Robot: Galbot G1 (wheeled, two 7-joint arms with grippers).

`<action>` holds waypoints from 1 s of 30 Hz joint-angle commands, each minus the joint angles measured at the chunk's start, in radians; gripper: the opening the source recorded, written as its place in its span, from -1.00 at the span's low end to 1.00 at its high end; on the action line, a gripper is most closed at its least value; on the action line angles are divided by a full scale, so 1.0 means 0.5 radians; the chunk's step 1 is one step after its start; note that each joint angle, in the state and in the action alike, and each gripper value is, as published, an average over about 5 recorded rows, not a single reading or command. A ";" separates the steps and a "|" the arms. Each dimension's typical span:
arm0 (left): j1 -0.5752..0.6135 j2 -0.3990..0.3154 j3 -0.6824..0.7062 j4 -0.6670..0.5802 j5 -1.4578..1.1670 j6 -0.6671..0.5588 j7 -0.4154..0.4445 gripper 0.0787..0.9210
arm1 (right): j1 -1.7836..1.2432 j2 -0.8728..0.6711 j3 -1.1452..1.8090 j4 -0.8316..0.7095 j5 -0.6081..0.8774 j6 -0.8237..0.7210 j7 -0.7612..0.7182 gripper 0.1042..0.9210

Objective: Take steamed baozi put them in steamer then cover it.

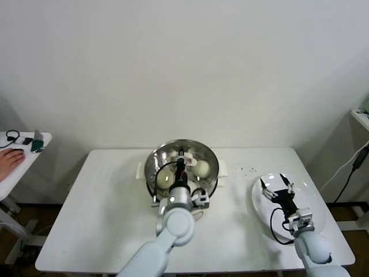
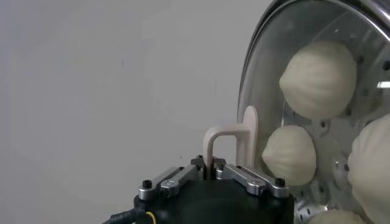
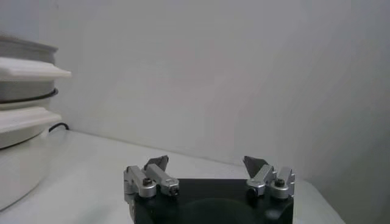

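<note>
The steamer [image 1: 152,163] stands at the middle back of the white table [image 1: 98,219], and shows at the edge of the right wrist view [image 3: 21,109]. The cover [image 2: 259,73], a clear glass lid, lies over its mouth. Through the glass I see several baozi [image 2: 320,79] on the perforated tray; two show in the head view [image 1: 201,168]. My left gripper [image 1: 180,166] is shut on the cover's pale handle [image 2: 234,137], its jaws [image 2: 210,167] pressed on the handle's leg. My right gripper [image 1: 277,187] hangs open and empty [image 3: 207,164] over the white plate [image 1: 317,205].
The white plate lies at the table's right end. A few dark specks [image 1: 249,169] lie between pot and plate. A side table [image 1: 34,144] at far left holds a person's hand [image 1: 8,157] and small tools. A black cable [image 1: 351,173] hangs at far right.
</note>
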 commanded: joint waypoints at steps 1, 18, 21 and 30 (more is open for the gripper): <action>0.025 0.021 -0.009 -0.020 0.002 0.101 0.025 -0.84 | -0.003 0.004 0.010 0.010 0.003 -0.006 -0.006 0.76; 0.126 0.221 -0.019 -0.518 -0.303 0.101 0.019 0.16 | -0.011 -0.003 0.030 0.121 0.083 -0.272 0.026 0.76; 0.179 0.253 -0.025 -0.628 -0.380 0.101 -0.001 0.37 | -0.010 -0.001 0.038 0.124 0.098 -0.302 0.026 0.76; 0.413 0.432 -0.119 -0.942 -0.673 0.100 -0.127 0.76 | -0.011 -0.008 0.038 0.137 0.126 -0.352 0.041 0.76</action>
